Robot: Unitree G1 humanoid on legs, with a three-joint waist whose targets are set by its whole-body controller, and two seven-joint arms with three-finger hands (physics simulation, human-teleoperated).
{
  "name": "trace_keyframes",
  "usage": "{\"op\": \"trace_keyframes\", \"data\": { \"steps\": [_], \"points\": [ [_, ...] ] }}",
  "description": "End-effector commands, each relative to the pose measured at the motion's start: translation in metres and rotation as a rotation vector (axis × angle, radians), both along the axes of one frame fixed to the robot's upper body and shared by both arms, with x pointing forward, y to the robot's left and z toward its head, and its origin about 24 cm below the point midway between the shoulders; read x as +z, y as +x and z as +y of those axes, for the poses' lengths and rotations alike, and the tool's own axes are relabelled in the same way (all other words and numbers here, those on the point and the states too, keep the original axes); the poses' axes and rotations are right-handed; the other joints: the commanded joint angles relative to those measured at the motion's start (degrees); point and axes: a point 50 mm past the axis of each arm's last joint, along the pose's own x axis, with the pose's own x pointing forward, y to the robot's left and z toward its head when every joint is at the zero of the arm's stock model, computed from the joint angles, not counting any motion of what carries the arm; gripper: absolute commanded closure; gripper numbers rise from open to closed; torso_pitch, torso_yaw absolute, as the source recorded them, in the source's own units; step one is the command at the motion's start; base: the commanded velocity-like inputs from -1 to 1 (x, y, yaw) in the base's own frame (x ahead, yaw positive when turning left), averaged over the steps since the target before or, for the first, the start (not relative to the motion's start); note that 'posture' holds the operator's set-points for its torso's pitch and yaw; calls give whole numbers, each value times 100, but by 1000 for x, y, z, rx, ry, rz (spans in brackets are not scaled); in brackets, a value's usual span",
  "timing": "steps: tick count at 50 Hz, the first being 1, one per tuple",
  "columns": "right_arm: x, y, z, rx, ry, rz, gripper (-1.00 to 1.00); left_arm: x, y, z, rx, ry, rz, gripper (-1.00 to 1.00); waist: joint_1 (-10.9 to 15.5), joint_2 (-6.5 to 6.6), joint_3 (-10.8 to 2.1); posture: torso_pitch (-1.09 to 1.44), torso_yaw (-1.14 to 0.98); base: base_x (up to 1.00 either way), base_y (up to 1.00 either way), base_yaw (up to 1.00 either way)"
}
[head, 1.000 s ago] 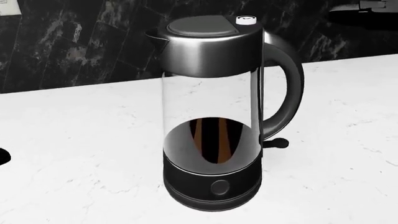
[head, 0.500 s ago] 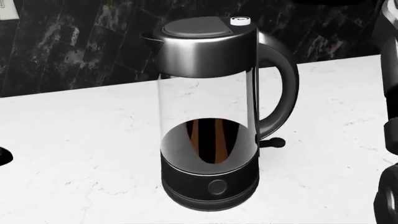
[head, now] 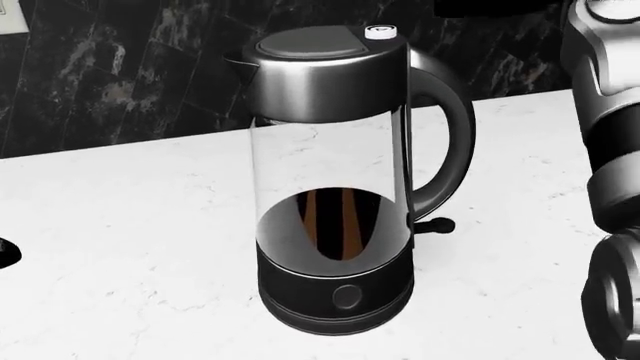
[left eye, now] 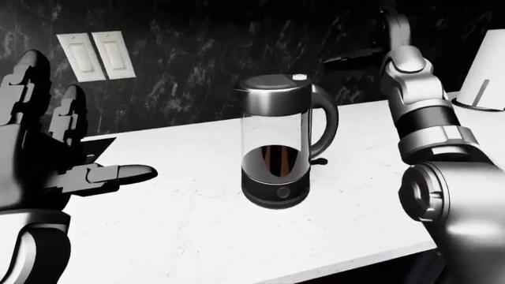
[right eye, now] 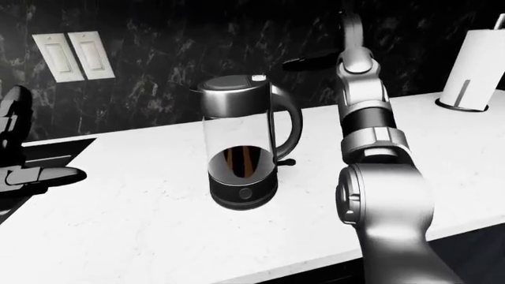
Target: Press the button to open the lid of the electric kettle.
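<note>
The electric kettle [head: 335,172] stands upright on the white marble counter [head: 120,225], with a glass body, black base and handle on its right. Its dark lid [head: 310,43] is closed. The small white button [head: 380,31] sits on top, at the handle end. My right arm rises along the right of both eye views. My right hand [right eye: 304,61] is a dark shape against the wall, above and to the right of the button, fingers stretched left, apart from it. My left hand [left eye: 87,142] is open with spread fingers, far left of the kettle, and holds nothing.
Two light switches [left eye: 95,56] are on the black marbled wall at the upper left. A paper towel roll [right eye: 473,68] stands on the counter at the far right. A dark recess [right eye: 47,154] lies at the counter's left. The counter edge [left eye: 339,263] runs along the bottom.
My right arm has come into the head view along its right edge. The picture has shifted slightly, so the kettle sits a little further left. The lid stays closed.
</note>
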Motion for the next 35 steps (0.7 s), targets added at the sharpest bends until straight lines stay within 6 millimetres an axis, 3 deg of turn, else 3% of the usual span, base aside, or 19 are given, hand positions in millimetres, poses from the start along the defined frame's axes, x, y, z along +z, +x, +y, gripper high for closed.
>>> {"op": "trace_keyframes", "data": {
  "steps": [1, 35],
  "points": [
    [27, -3, 6, 20, -20, -99, -100, 9, -3, -1, 1, 19, -56, -100, 2, -5, -31, -47, 0, 0, 0, 0],
    [21, 3, 27, 63, -6, -44, -100, 11, -3, -1, -2, 15, -59, -100, 15, 21, -38, -47, 0, 0, 0, 0]
  ]
}}
